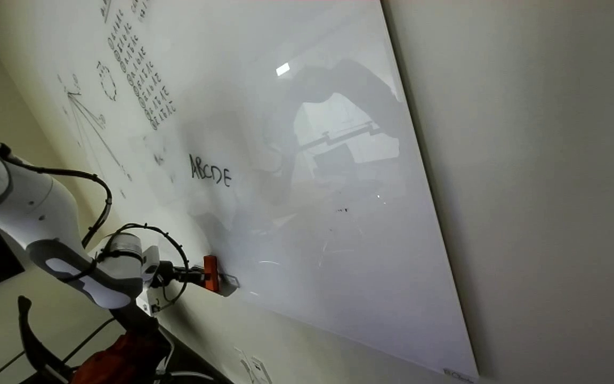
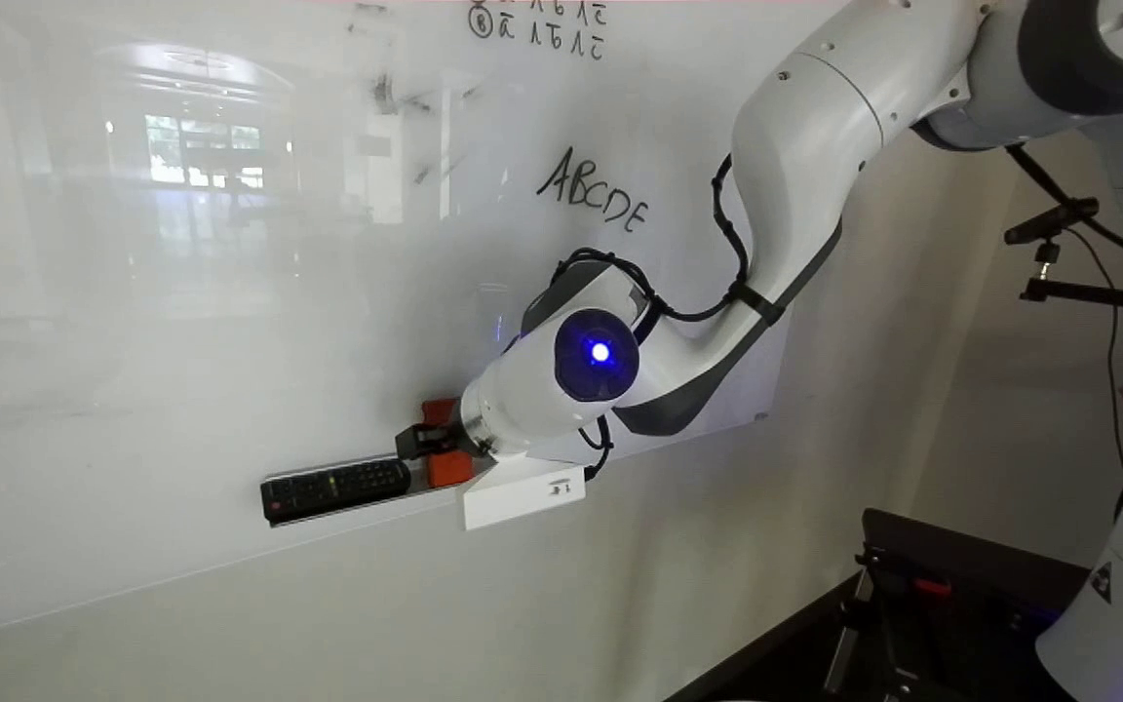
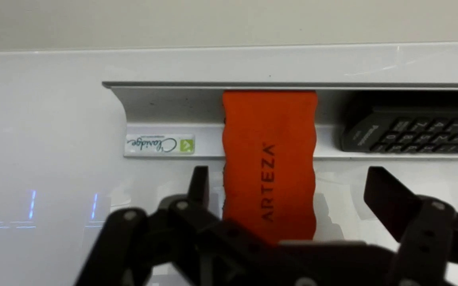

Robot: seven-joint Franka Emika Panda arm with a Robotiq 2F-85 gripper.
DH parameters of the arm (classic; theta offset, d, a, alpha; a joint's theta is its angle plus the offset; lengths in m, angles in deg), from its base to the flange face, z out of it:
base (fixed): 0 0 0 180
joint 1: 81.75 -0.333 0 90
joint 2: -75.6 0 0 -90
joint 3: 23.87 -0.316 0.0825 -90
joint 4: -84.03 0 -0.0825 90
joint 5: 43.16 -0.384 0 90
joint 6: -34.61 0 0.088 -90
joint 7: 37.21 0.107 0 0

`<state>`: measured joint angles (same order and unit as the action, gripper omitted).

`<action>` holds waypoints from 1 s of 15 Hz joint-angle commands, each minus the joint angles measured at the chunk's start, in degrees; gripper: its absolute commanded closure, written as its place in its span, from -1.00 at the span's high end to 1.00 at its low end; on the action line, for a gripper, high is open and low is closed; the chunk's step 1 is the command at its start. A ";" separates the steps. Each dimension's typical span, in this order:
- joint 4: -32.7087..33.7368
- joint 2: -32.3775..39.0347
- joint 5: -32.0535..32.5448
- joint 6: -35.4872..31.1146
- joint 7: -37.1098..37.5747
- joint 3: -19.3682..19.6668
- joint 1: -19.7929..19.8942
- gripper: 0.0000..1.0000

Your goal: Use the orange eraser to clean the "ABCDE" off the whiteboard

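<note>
Poised astride the scalloped, orange-red rectangular eraser [image 3: 269, 165], with a black two-finger gripper [image 3: 288, 179] spread apart in the lower half of the wrist view and clamped on nothing. Find the eraser at the middle of that view, with its upper end in a pale channel-shaped tray [image 3: 209, 141] and its lower end hidden behind the gripper's body. Trace its long axis from top to bottom, square across the left-to-right line of closing, offering its narrower width. Note the uneven gaps: just beside the fingertip [image 3: 200, 186] at picture left, clearly farther from the one at picture right. Probably calling for a slight shift toward picture left before closing. Cannot tell the depth of the fingertips against the eraser's thickness. Mind the black, button-covered oblong remote control [image 3: 416, 129] at the right edge of the wrist view, in the same tray, perhaps easily nudged. In both exterior views, find the row of dark handwritten capitals "ABCDE" [image 1: 210, 171] whole and unwiped, higher in the frame than the eraser, on a large glossy white whiteboard [image 2: 181, 390]. Judged as the step just before the grasp, with all wiping to come.
</note>
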<state>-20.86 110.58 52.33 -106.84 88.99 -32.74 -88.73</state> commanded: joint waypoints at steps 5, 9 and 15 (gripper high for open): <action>4.30 3.47 2.09 -0.51 -1.16 0.94 -0.56 1.00; 4.38 3.37 3.21 0.07 -1.02 1.02 -0.75 1.00; 3.43 2.58 6.14 0.53 -0.82 0.98 -0.70 1.00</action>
<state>-17.55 113.63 56.61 -106.76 88.82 -32.52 -88.84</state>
